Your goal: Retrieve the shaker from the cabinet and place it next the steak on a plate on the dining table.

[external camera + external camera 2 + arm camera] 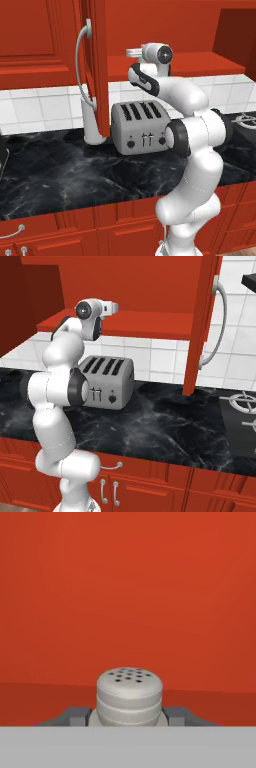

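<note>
Hand (128, 717) clenched on the shaker (129, 696), fingers flanking its body just below the perforated cap, inside the open cabinet (97, 65). Looks light, rigid, smooth-sided, so likely slippery; hold low on the body. Below: black marble worktop (75, 175), toaster (140, 127), white tiles.

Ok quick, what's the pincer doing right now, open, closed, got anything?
Pincer: closed on the shaker, one fingertip on each side of it, inside the red cabinet.
</note>
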{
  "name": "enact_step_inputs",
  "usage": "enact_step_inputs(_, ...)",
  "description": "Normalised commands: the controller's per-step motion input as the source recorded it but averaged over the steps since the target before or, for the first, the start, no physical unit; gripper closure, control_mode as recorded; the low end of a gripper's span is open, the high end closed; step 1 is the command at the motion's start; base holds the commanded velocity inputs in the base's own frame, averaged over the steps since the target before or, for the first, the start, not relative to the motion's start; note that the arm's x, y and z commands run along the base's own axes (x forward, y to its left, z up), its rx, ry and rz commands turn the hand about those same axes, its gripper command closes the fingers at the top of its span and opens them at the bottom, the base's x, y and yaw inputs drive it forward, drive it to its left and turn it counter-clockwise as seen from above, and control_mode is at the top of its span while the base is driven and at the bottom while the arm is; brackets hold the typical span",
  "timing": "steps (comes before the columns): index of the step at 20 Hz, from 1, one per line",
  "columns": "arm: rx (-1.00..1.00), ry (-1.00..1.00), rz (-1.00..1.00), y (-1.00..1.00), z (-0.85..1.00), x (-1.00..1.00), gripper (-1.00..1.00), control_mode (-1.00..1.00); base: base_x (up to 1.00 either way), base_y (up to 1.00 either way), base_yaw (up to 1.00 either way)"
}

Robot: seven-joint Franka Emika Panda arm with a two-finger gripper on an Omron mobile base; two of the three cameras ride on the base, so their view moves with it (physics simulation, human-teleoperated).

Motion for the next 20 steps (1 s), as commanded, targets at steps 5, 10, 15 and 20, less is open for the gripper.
enact_step_inputs(5, 0.0, 0.0, 0.0, -0.06, 0.0, -0.29, 1.0, -1.0, 0.0, 0.0, 0.0)
enact_step_inputs(10, 0.0, -0.01, 0.0, -0.5, 0.12, -1.0, 1.0, -1.0, 0.0, 0.0, 0.0)
enact_step_inputs(15, 0.0, -0.06, 0.02, -0.37, 0.21, -1.0, 1.0, -1.0, 0.0, 0.0, 0.0)
enact_step_inputs(20, 0.0, -0.07, 0.01, -0.23, 0.21, -1.0, 1.0, -1.0, 0.0, 0.0, 0.0)
